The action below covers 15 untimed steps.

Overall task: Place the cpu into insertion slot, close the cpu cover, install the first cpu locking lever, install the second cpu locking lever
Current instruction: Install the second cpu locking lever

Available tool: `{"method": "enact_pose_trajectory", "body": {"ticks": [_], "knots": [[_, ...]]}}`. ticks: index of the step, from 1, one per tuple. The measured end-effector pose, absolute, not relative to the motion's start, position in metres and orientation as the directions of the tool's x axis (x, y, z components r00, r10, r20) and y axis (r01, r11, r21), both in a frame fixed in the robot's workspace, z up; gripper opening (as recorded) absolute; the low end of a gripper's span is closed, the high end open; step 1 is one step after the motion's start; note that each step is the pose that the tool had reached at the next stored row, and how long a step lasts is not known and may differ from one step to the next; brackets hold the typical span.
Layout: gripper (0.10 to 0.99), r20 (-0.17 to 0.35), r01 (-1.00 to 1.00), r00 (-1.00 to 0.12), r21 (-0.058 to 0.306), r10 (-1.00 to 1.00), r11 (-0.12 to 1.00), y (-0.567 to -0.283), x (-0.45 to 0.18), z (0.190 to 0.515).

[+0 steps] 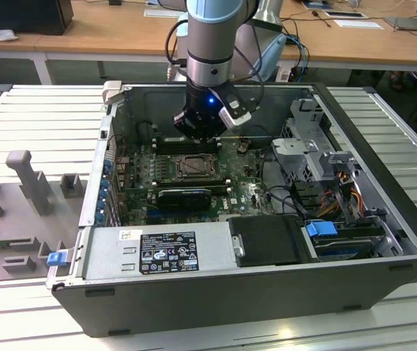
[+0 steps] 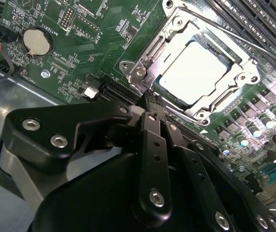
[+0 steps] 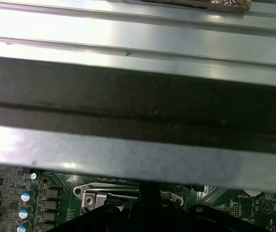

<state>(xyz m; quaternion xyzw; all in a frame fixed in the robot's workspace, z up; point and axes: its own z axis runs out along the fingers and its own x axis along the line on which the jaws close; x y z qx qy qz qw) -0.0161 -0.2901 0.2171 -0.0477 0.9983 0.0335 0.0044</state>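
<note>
The cpu (image 2: 196,72) lies pale and flat in the insertion slot (image 1: 194,167) on the green board. The silvery cpu cover (image 2: 143,60) is down around it, its window framing the chip. A thin wire lever (image 2: 235,34) runs along one side of the socket. My gripper (image 2: 151,99) is shut with nothing visible between its black fingers (image 2: 152,130), and its tip hovers at the socket's corner, close above the cover's edge. In the exterior view the gripper (image 1: 200,135) hangs inside the open computer case just behind the socket. The first wrist view shows the gripper (image 3: 147,191) over the socket's metal edge (image 3: 106,195).
Long black memory slots (image 2: 254,19) run beside the socket, and a coin battery (image 2: 35,41) sits on the board. The case wall (image 3: 138,106) stands close by. A power supply (image 1: 157,252) and drive cage (image 1: 318,139) fill the case; a grey fixture (image 1: 25,183) stands outside.
</note>
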Motion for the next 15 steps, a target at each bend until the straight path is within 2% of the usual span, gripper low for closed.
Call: {"method": "enact_pose_trajectory", "body": {"ticks": [13,15], "knots": [[0.106,-0.012,-0.096,-0.995,0.064,-0.095,0.993,-0.294,-0.016,0.249],[0.106,-0.012,-0.096,-0.995,0.064,-0.095,0.993,-0.307,-0.016,0.249]]}}
